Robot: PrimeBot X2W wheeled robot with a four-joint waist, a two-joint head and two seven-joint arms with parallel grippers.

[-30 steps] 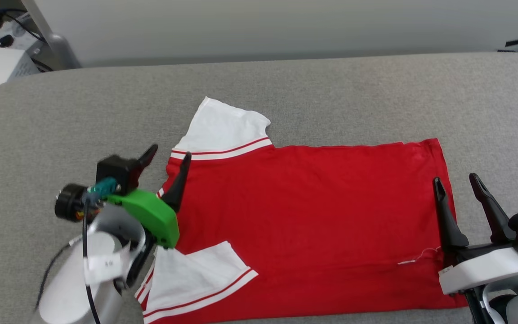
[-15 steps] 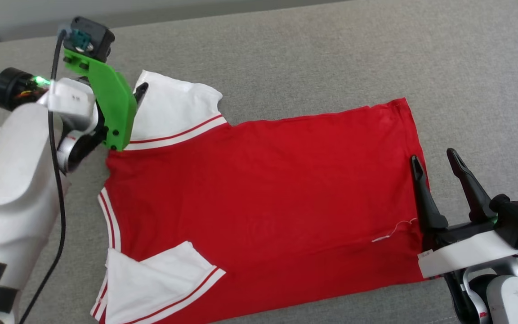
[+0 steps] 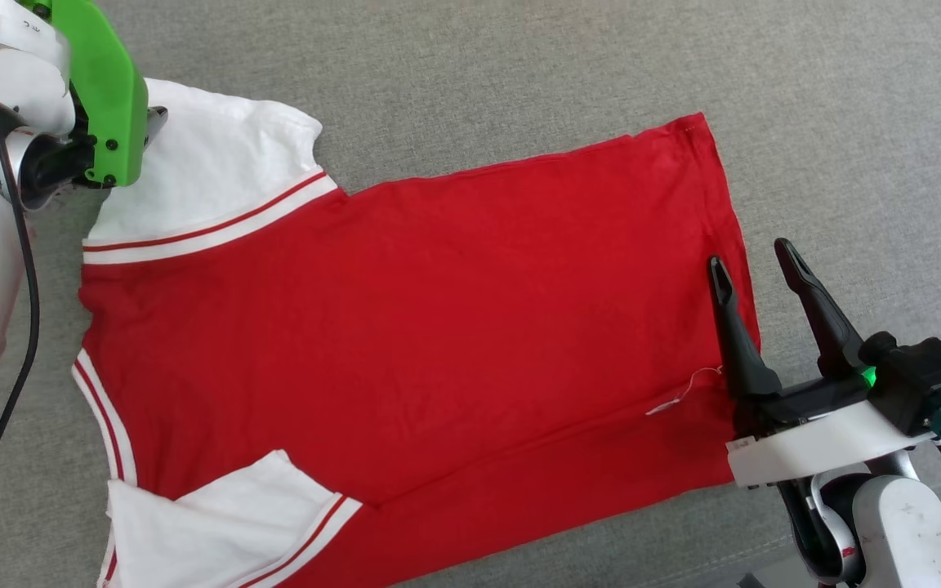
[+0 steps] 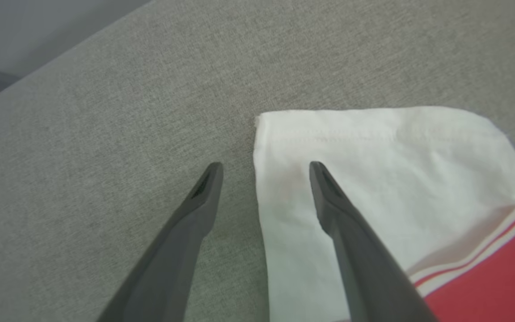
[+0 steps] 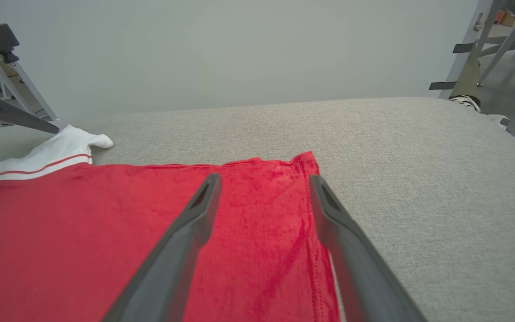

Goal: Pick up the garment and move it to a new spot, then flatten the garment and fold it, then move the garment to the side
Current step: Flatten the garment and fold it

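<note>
The garment (image 3: 405,318) lies spread flat on the grey surface, plain red side up, with one white sleeve (image 3: 209,180) at the far left and another (image 3: 217,531) folded in at the near left. In the left wrist view my left gripper (image 4: 264,166) is open, straddling the far sleeve's (image 4: 373,170) outer edge: one finger (image 4: 347,232) over the white cloth, the other over bare grey. Its green bracket (image 3: 107,90) hides most of it in the head view. My right gripper (image 3: 752,260) is open above the red hem (image 3: 732,220), also seen as right gripper (image 5: 264,178) near the hem corner (image 5: 304,161).
The grey padded surface (image 3: 519,73) extends well beyond the garment on the far and right sides. A loose white thread (image 3: 675,396) lies on the cloth near the right gripper. A pale wall (image 5: 239,49) stands behind; chair or stand legs (image 5: 503,27) sit off the right end.
The head camera has tilted down, shifting the whole picture. My left arm moved from the collar area out to the far white sleeve's edge. The right gripper stays open over the hem.
</note>
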